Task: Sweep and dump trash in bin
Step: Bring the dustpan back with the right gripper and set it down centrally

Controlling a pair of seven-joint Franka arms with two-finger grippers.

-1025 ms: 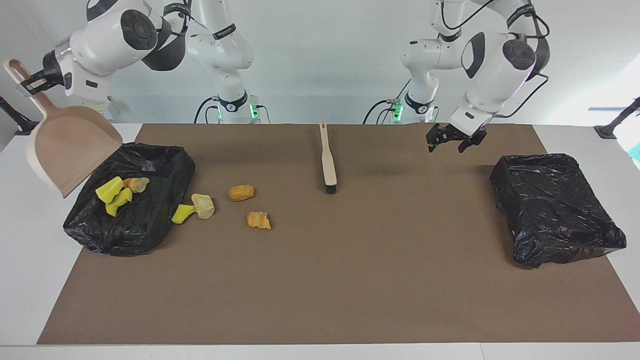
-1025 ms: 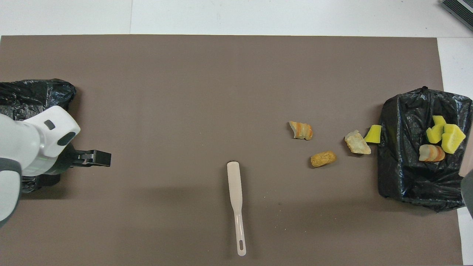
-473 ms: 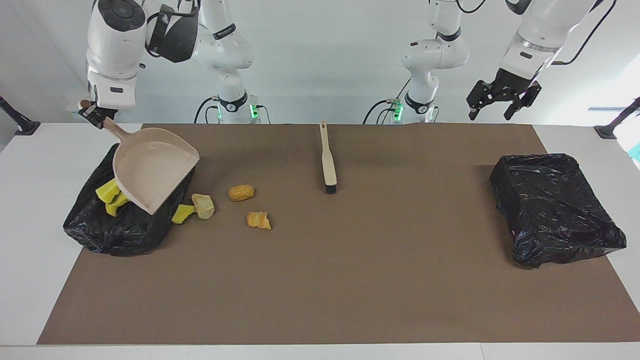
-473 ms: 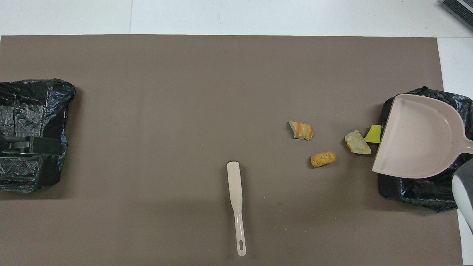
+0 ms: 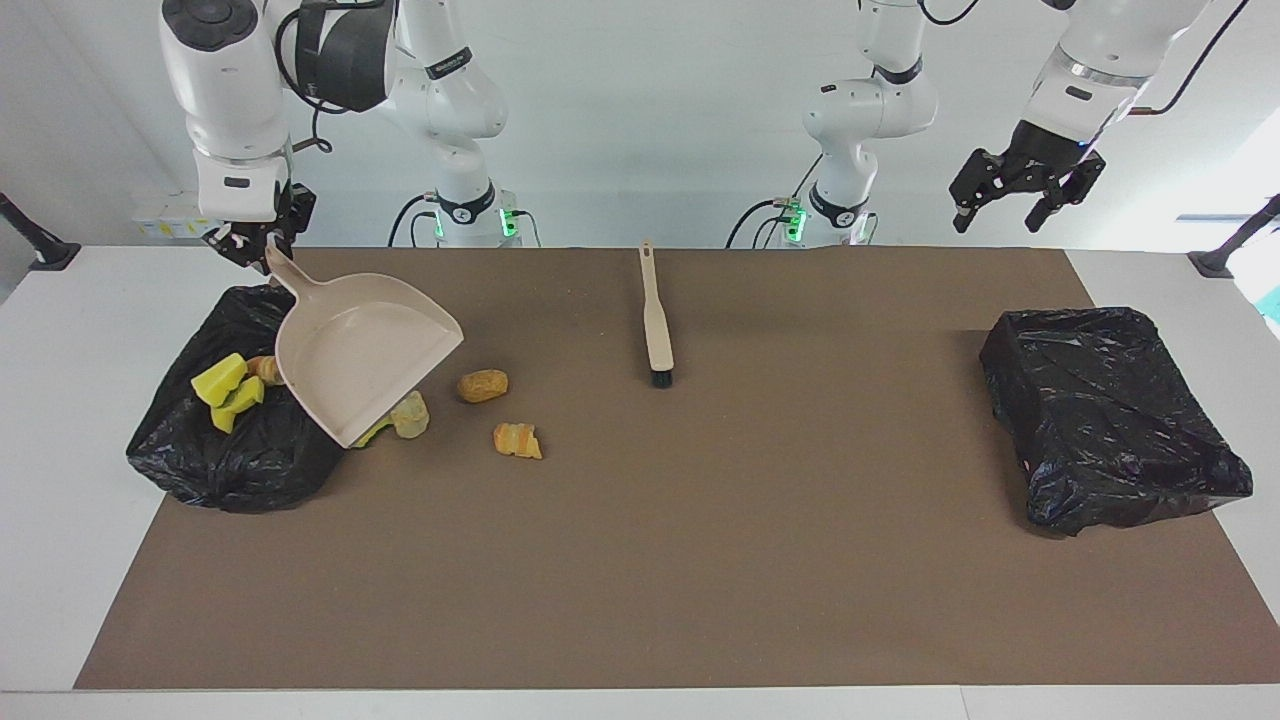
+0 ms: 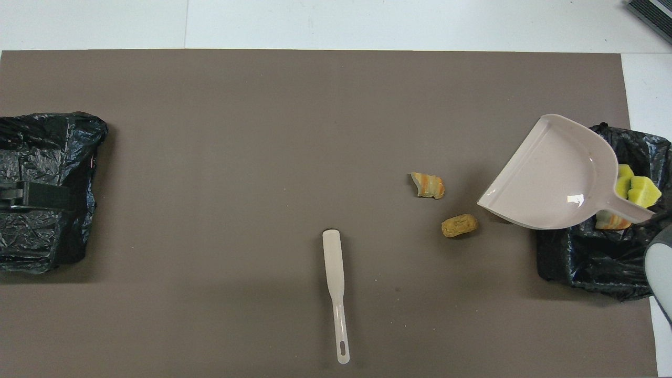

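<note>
My right gripper (image 5: 262, 243) is shut on the handle of the beige dustpan (image 5: 365, 345), which hangs tilted with its mouth low over the mat beside the black bin (image 5: 230, 450). In the overhead view the dustpan (image 6: 556, 178) covers the mat beside the bin (image 6: 598, 257). Yellow sponge scraps (image 5: 222, 380) and a bread piece (image 5: 265, 368) lie in that bin. A pale lump (image 5: 410, 415) and a yellow scrap (image 5: 375, 432) peek out under the pan's lip. A tan lump (image 5: 483, 385) and an orange piece (image 5: 517, 440) lie on the mat. My left gripper (image 5: 998, 212) hangs open, raised high.
The beige brush (image 5: 656, 320) lies mid-mat, handle toward the robots, bristles away from them. A second black-lined bin (image 5: 1110, 420) sits at the left arm's end, with my left gripper (image 6: 21, 195) over it. The brown mat (image 5: 700, 560) covers most of the table.
My right arm swung the dustpan off the bin's outer side, across the bin, to over the scraps beside it. My left gripper rose from well above the mat and drew back high over its bin.
</note>
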